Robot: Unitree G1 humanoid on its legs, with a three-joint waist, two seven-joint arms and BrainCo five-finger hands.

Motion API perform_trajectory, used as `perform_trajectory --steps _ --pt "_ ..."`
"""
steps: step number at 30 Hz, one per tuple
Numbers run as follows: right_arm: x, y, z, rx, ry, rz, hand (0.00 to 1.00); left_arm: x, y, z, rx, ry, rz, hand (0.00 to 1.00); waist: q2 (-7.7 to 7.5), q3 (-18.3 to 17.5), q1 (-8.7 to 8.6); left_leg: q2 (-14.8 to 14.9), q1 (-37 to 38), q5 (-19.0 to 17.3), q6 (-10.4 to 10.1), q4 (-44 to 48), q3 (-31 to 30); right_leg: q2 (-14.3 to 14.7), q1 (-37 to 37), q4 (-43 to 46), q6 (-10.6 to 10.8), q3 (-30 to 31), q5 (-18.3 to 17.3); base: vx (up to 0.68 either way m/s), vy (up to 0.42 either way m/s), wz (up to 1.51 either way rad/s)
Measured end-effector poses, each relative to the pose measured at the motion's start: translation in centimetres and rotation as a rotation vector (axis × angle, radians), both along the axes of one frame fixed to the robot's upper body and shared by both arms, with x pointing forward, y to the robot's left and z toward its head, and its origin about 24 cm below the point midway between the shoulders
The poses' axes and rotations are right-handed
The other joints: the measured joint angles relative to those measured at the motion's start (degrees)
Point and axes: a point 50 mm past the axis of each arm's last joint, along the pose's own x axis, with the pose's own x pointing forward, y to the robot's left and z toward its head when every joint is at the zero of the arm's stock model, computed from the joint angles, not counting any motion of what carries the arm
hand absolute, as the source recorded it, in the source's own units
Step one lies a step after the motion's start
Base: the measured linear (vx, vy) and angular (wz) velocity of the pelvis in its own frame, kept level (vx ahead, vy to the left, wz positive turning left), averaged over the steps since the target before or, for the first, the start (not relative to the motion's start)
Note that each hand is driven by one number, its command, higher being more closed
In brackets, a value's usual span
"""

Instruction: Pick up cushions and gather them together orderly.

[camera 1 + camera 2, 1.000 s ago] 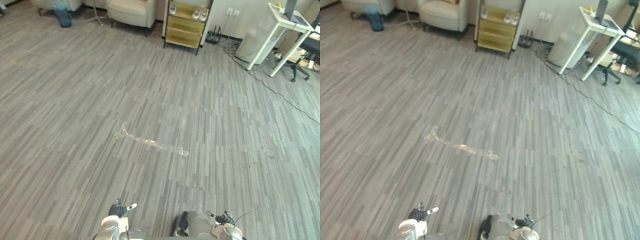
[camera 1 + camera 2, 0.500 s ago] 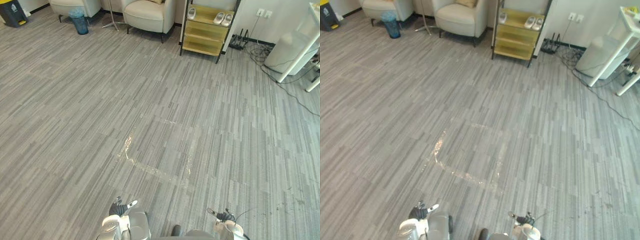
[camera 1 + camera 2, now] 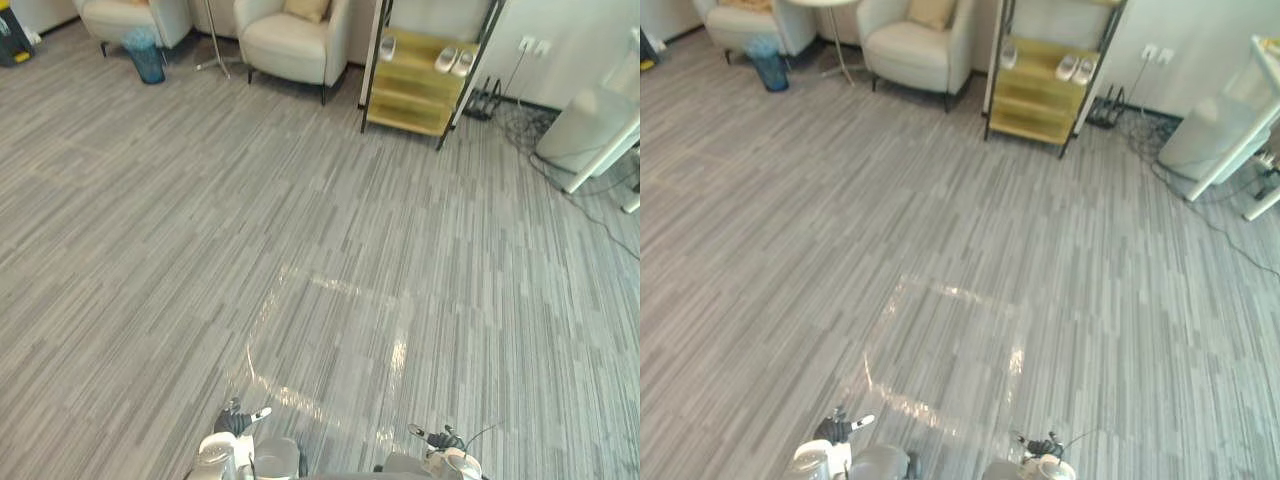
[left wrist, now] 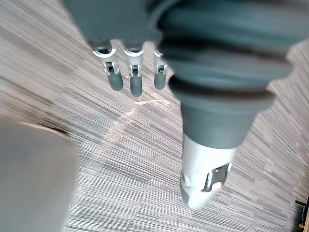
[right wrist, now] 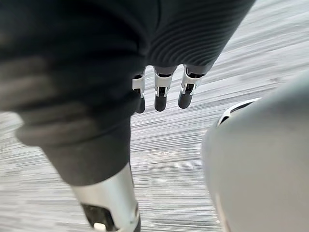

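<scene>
A tan cushion leans on the back of a cream armchair at the far side of the room, well away from both hands. My left hand hangs over the grey striped floor, fingers straight and holding nothing. My right hand hangs the same way, fingers straight and empty, above the floor.
A second cream armchair and a blue waste bin stand at the far left. A yellow shelf with white shoes stands beside the first armchair. Cables, a grey bin and a white table leg lie far right. Shiny tape marks a square on the floor.
The camera has swung to the left and moved forward, so the armchairs sit nearer the middle, the shelf sits further right and the tape square is closer. Both hands hang as before.
</scene>
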Motion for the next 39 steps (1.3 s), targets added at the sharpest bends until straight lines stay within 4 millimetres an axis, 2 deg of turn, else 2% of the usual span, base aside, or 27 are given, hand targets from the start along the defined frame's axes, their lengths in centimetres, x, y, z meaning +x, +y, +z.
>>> perform_trajectory --steps 1,2,3,4,5,6,7,8,9,10,12,13,14,15,16,17,18,19,20,23,25,27,30,34,37,39 --pt "0.1 -0.1 0.1 -0.003 -0.003 0.007 0.0 -0.1 0.0 0.0 0.0 0.002 0.001 0.0 0.1 0.1 -0.08 0.6 0.7 0.0 0.0 -0.7 0.0 1.1 -1.1 -3.5 -0.2 0.0 0.3 0.51 -0.141 0.14" --pt "0.3 -0.1 0.1 -0.005 -0.005 0.017 0.0 -0.5 0.2 -0.1 0.004 0.012 0.003 0.0 0.13 0.1 -0.22 1.6 2.2 0.0 -0.1 -2.3 0.0 3.8 -3.5 -13.9 0.0 0.7 3.7 0.4 -0.119 0.18" --pt "0.1 0.1 0.0 0.001 0.002 0.019 0.0 -0.7 0.5 -0.1 0.01 0.014 0.006 0.0 -0.64 -0.1 -0.49 1.2 3.3 -0.5 -0.9 -3.2 -0.3 5.3 -4.1 -22.7 -0.3 2.9 9.8 0.4 -0.124 0.25" --pt "-0.3 0.1 -0.1 0.0 0.012 0.017 0.0 -0.8 0.7 -0.1 0.015 0.016 0.008 0.0 -1.39 -0.2 -0.78 0.7 4.1 -1.0 -1.9 -3.2 -1.0 5.6 -4.2 -26.1 -0.8 4.7 13.5 0.46 -0.202 0.43" --pt "-0.3 -0.7 0.0 -0.014 0.009 0.011 0.0 -1.2 0.4 -0.3 0.007 0.032 0.019 0.0 -0.49 -0.5 -1.82 1.3 6.1 -2.6 -4.0 -2.5 -3.4 6.7 -4.0 -23.9 -3.9 6.4 17.5 0.57 -0.243 0.37" --pt "-0.5 -1.0 0.0 -0.022 0.014 0.01 0.0 -1.6 -0.3 -0.6 -0.015 0.044 0.03 0.0 1.15 -1.7 -1.72 2.9 5.2 -2.5 -4.1 -0.4 -4.2 7.5 -3.6 -23.4 -4.4 5.8 15.6 0.58 -0.257 0.33" --pt "-0.6 -1.1 0.0 -0.021 0.016 0.002 0.0 -1.7 -0.7 -0.7 -0.023 0.047 0.029 0.0 1.89 -2.3 -1.79 3.5 3.8 -2.6 -4.1 2.7 -4.8 8.2 -3.3 -23.8 -4.4 5.4 14.4 0.46 -0.197 0.19" --pt "-0.7 -1.1 0.0 -0.019 0.012 -0.012 0.0 -1.6 -0.9 -0.7 -0.035 0.039 0.051 0.0 3.39 -2.3 -1.82 4.7 0.1 -2.5 -4.2 12.2 -5.6 9.3 -1.3 -25.2 -4.9 4.3 13.0 0.44 -0.21 0.33" --pt "-0.7 -1.3 0.1 -0.027 0.006 -0.007 0.0 -1.6 -1.4 -0.7 -0.057 0.035 0.081 0.0 4.66 -2.2 -1.87 6.2 -5.3 -0.6 -5.6 23.9 -6.1 10.6 0.9 -26.7 -5.4 3.1 11.8 0.53 -0.206 0.4" --pt "-0.7 -1.4 0.2 -0.032 0.003 -0.007 0.0 -1.1 -1.7 -0.5 -0.071 0.012 0.099 0.0 5.03 -1.6 -1.7 8.1 -10.1 3.6 -6.0 35.0 -6.2 11.8 3.8 -28.0 -6.1 2.8 10.8 0.35 -0.118 0.33" --pt "-0.5 -1.0 0.2 -0.027 -0.005 -0.008 0.0 -0.5 -1.2 -0.1 -0.058 -0.028 0.102 0.0 4.5 -0.4 -0.95 11.0 -16.1 2.9 -6.4 47.2 -3.9 12.8 9.7 -29.8 -7.1 2.5 9.2 0.36 -0.082 0.09" --pt "-0.4 -0.5 0.1 -0.013 -0.008 -0.004 0.0 -0.1 -0.7 0.2 -0.04 -0.044 0.084 0.0 2.92 0.0 -0.68 11.3 -19.4 1.6 -6.6 47.9 -2.7 12.6 12.9 -31.8 -7.2 2.4 8.9 0.5 -0.129 -0.01" --pt "-0.2 -0.2 0.1 -0.006 -0.013 -0.005 0.0 0.3 -0.7 0.4 -0.036 -0.055 0.072 0.0 2.91 0.0 -0.58 11.3 -20.9 0.7 -6.4 46.5 -1.9 12.5 14.6 -33.0 -7.0 2.6 9.0 0.46 -0.108 -0.12" --pt "0.0 0.3 0.1 0.004 -0.018 -0.008 0.0 0.7 -0.8 0.5 -0.034 -0.067 0.064 0.0 1.81 0.3 0.02 10.9 -23.3 -0.9 -6.3 41.0 -0.5 12.1 16.8 -34.7 -6.7 3.1 9.1 0.46 -0.037 -0.29" --pt "0.3 0.4 0.2 0.011 -0.025 -0.014 0.0 1.1 -0.9 0.7 -0.034 -0.08 0.058 0.0 1.87 0.5 0.53 9.8 -24.7 -1.5 -6.8 33.8 -0.4 11.4 18.2 -35.7 -6.6 3.7 9.2 0.45 0.067 -0.37" --pt "0.4 0.4 0.2 0.014 -0.026 -0.023 0.0 1.5 -1.0 0.8 -0.037 -0.087 0.051 0.0 1.86 0.4 0.89 7.5 -24.8 -0.8 -7.1 25.0 -2.2 10.5 19.0 -36.2 -5.5 4.1 8.8 0.37 0.118 -0.35" --pt "0.2 0.2 0.2 0.013 -0.024 -0.035 0.0 1.5 -1.3 0.7 -0.039 -0.08 0.035 0.0 2.08 0.3 0.98 4.7 -24.5 1.9 -7.9 15.4 -5.6 10.0 19.5 -36.3 -4.5 4.6 8.1 0.28 0.139 -0.26" --pt "0.2 0.1 0.2 0.012 -0.022 -0.037 0.0 1.4 -1.5 0.6 -0.041 -0.074 0.028 0.0 2.61 0.1 1.11 3.9 -24.2 4.2 -8.0 11.4 -8.0 10.0 19.8 -36.3 -4.0 5.2 7.8 0.29 0.18 -0.33" --pt "0.2 0.3 0.1 0.017 -0.018 -0.035 0.0 1.4 -1.7 0.5 -0.045 -0.068 0.023 0.0 2.8 0.4 1.38 1.8 -22.6 10.4 -8.0 9.4 -10.7 9.4 21.2 -36.2 -2.0 7.0 6.5 0.33 0.179 -0.13" --pt "0.1 0.5 0.0 0.027 -0.01 -0.036 0.0 1.5 -1.3 0.6 -0.024 -0.062 -0.006 0.0 0.75 0.1 1.5 -0.1 -19.6 8.9 -6.1 8.6 -7.9 5.8 21.3 -31.6 -0.6 7.7 5.5 0.35 0.172 -0.11" --pt "-0.2 0.9 -0.1 0.035 -0.001 -0.031 0.0 1.2 -1.0 0.4 -0.014 -0.047 -0.014 0.0 -0.12 -0.4 1.39 -1.3 -16.8 8.9 -6.0 6.7 -7.4 4.4 21.4 -29.7 -0.6 8.4 5.5 0.2 0.096 -0.11" --pt "-0.6 1.6 -0.3 0.049 0.009 -0.026 0.0 1.0 -0.6 0.4 -0.004 -0.034 -0.022 0.0 -1.17 -1.1 1.41 -2.1 -15.0 8.9 -5.8 4.9 -7.2 3.6 22.1 -29.8 -0.5 8.6 5.6 0.16 0.045 -0.06" --pt "-1.1 1.6 -0.5 0.054 0.028 -0.034 0.0 0.8 -0.3 0.3 0.003 -0.024 -0.03 0.0 -2.04 -1.9 1.41 -2.8 -13.9 9.3 -4.8 2.5 -7.5 3.2 23.2 -31.9 -0.3 8.6 5.8 0.07 -0.03 -0.01" --pt "-1.8 1.0 -0.7 0.042 0.049 -0.038 0.0 0.5 -0.5 0.1 0.005 -0.003 -0.05 0.0 -1.27 -2.7 1.18 -2.9 -13.2 11.8 -4.6 -1.4 -8.2 3.3 23.2 -34.2 0.5 8.7 7.2 -0.02 -0.04 0.01" --pt "-2.7 0.3 -0.8 0.026 0.072 -0.042 0.0 0.1 -0.6 -0.2 -0.001 0.013 -0.051 0.0 -0.32 -3.2 1.03 -2.8 -11.6 14.9 -4.6 -6.4 -8.5 3.2 23.1 -35.7 0.4 8.8 8.5 -0.06 0.0 -0.01" --pt "-3.3 0.0 -0.9 0.02 0.089 -0.044 0.0 -0.1 -0.7 -0.2 -0.002 0.02 -0.057 0.0 -0.21 -3.3 1.03 -3.0 -10.1 17.3 -4.5 -10.4 -8.4 2.9 22.9 -36.3 0.4 9.0 8.6 -0.12 0.01 -0.08"
